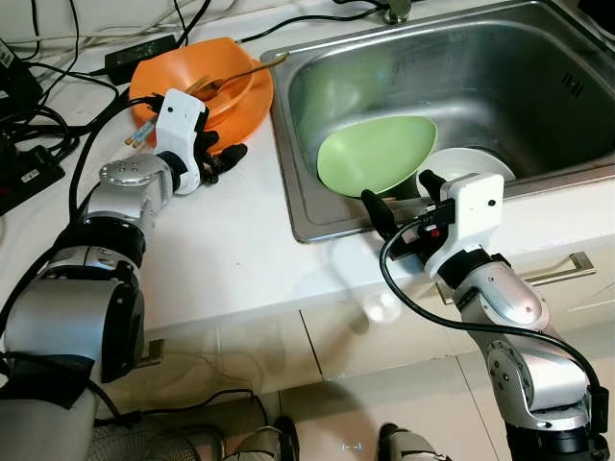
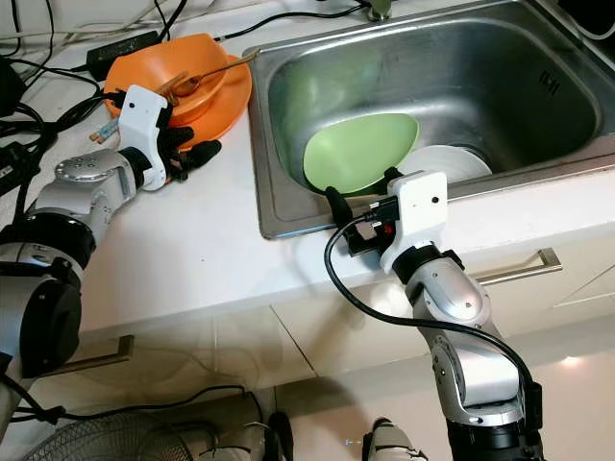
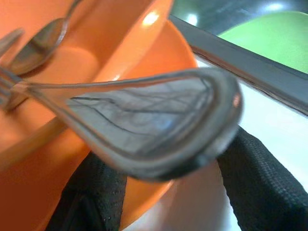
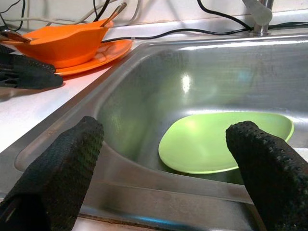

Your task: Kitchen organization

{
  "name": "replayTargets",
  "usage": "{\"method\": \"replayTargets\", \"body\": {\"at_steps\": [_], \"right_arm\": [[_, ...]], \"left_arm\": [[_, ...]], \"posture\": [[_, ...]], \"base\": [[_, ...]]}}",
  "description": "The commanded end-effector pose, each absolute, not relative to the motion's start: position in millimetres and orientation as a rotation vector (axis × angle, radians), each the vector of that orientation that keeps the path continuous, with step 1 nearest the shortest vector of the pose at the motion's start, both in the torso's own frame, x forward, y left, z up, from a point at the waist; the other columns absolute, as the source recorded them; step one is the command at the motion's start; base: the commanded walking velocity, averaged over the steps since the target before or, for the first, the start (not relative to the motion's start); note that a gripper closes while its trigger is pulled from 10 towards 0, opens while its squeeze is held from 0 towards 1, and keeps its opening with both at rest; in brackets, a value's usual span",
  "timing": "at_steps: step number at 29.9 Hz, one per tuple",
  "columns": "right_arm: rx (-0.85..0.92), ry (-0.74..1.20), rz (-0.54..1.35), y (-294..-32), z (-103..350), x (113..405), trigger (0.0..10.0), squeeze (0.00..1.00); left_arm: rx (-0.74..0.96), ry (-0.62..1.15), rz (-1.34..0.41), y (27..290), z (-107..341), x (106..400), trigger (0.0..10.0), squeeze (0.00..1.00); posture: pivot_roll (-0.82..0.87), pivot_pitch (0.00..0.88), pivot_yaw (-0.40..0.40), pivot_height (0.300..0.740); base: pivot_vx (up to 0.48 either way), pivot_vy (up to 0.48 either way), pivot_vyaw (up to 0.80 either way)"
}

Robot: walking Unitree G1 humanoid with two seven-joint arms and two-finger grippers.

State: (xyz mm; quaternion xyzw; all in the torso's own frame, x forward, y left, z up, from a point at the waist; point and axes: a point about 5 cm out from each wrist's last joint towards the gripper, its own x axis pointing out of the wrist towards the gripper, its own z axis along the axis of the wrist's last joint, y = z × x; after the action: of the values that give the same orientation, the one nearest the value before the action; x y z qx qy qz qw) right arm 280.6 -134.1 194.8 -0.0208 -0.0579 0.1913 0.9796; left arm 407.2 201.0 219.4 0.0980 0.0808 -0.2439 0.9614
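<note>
Silver left arm outstretched, claw (image 1: 219, 159) pinching fork handle (image 3: 159, 120).

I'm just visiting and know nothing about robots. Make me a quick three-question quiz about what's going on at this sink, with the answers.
1. True or false: the green plate lies on the counter beside the sink.
2. Which gripper is holding cutlery? A) the left gripper B) the right gripper C) both
3. Fill in: the orange bowl sits on an orange ____.

Key
1. False. It leans inside the sink, next to a white dish.
2. A. The left wrist view shows a metal utensil handle between its fingers; the right gripper hangs open and holds nothing at the sink's front rim.
3. plate.
</note>
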Motion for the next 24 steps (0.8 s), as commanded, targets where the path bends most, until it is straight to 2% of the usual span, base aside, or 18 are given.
{"method": "replayTargets", "body": {"at_steps": [1,14,24], "right_arm": [[-0.02,0.048,0.371,-136.7,162.6,281.3,10.0,0.0],[-0.015,0.039,0.371,-135.0,162.7,286.7,10.0,0.0],[-0.009,0.041,0.381,-133.6,160.0,289.4,10.0,0.0]], "left_arm": [[0.201,0.319,-0.547,204.6,187.4,397.9,10.0,0.0],[0.195,0.331,-0.737,199.6,195.1,392.1,10.0,0.0],[0.197,0.358,-0.806,204.2,183.4,379.9,10.0,0.0]], "posture": [[-0.17,0.233,0.172,0.74],[-0.14,0.209,0.171,0.74],[-0.11,0.19,0.171,0.74]], "base": [[0.0,0.0,0.0],[0.0,0.0,0.0],[0.0,0.0,0.0]]}}
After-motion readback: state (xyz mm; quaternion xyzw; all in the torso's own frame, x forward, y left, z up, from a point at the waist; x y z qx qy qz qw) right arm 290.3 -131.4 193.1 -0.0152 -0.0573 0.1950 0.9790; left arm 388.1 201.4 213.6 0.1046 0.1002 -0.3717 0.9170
